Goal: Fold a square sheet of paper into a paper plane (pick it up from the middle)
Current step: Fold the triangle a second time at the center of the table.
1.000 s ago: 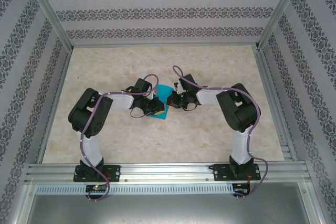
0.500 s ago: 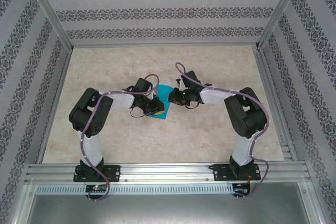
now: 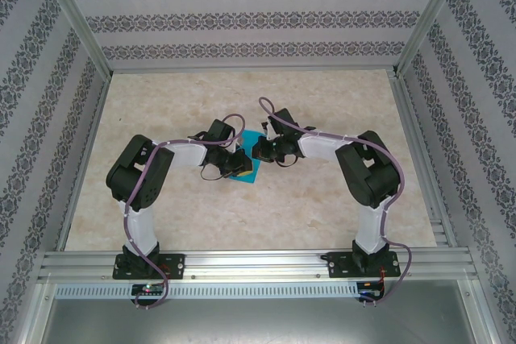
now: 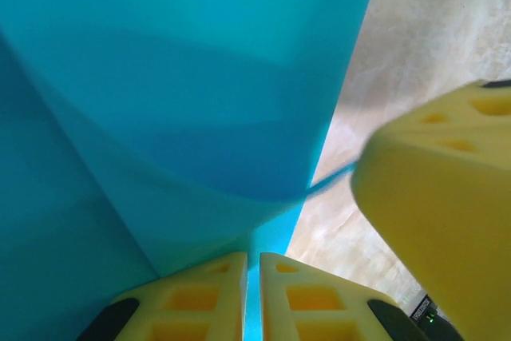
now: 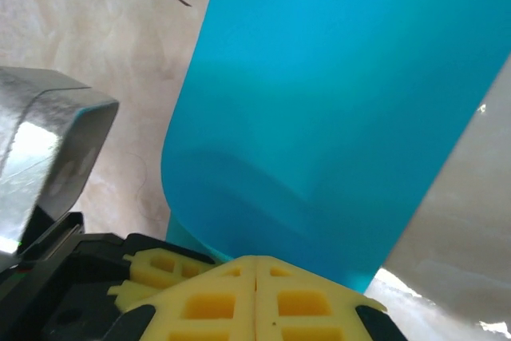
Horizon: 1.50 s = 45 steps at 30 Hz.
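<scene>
From above, the left gripper (image 3: 239, 165) sat near the middle of the table (image 3: 322, 223), a yellow fingertip showing at the lower edge of its black body. In the left wrist view its yellow fingers (image 4: 200, 297) were closed almost together on the sheet of paper (image 4: 200, 77), with a thin blue strip showing in the slit between them. The paper bellied up close against that lens, so its corners were cut off by the frame and the folds read only as soft shading. A large yellow shape (image 4: 447, 197) (blurred and cropped at the right edge) stood beside it.

From above, little of the paper (image 3: 254, 136) showed: one blue sliver between the two wrists and another below the left gripper, the rest hidden beneath them.

The right gripper (image 3: 262, 153) met it from the other side. In the right wrist view its fingers (image 5: 207, 301) were pressed flat together, and the paper's near edge ran behind the tips; whether they pinched it could not be made out. A shiny grey block (image 5: 48, 141) sat out of focus at the left.
</scene>
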### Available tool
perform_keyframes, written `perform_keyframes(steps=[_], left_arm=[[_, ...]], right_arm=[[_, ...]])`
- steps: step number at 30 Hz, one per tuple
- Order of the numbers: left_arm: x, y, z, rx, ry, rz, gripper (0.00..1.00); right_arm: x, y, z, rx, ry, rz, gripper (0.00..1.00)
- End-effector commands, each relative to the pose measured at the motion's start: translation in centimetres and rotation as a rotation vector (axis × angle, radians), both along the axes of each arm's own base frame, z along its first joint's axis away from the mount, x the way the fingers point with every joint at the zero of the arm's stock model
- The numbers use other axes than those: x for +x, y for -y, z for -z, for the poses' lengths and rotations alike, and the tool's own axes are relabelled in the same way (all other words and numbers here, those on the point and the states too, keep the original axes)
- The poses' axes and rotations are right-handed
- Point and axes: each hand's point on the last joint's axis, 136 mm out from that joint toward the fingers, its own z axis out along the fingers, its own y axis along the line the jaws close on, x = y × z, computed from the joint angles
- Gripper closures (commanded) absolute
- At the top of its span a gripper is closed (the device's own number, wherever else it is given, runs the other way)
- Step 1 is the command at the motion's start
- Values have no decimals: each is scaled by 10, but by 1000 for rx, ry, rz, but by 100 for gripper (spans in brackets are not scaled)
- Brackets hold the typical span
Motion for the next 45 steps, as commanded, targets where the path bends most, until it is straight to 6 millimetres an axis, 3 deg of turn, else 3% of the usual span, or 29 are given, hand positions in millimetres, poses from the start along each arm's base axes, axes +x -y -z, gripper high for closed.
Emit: perform_keyframes(steps=[1,14,24,32,45], left_arm=[[-10,-4,17,66,-38,15,86],[-6,0,7,54,-17,21,86],[17,5,-40,15,129,-2,83],[31,-9,-29,69,122,-55,85],[26,-23,12,155,28,-65,85]], right_arm=[[0,-2,8,-19,-15,-18,93],[-4,14,32,-101,-49,0,93],[-21,41,63,-264,-116,-21,94],[-25,44,69,-278,-127,-32,94],[-31,49,79,-308,-152,-53,94]])
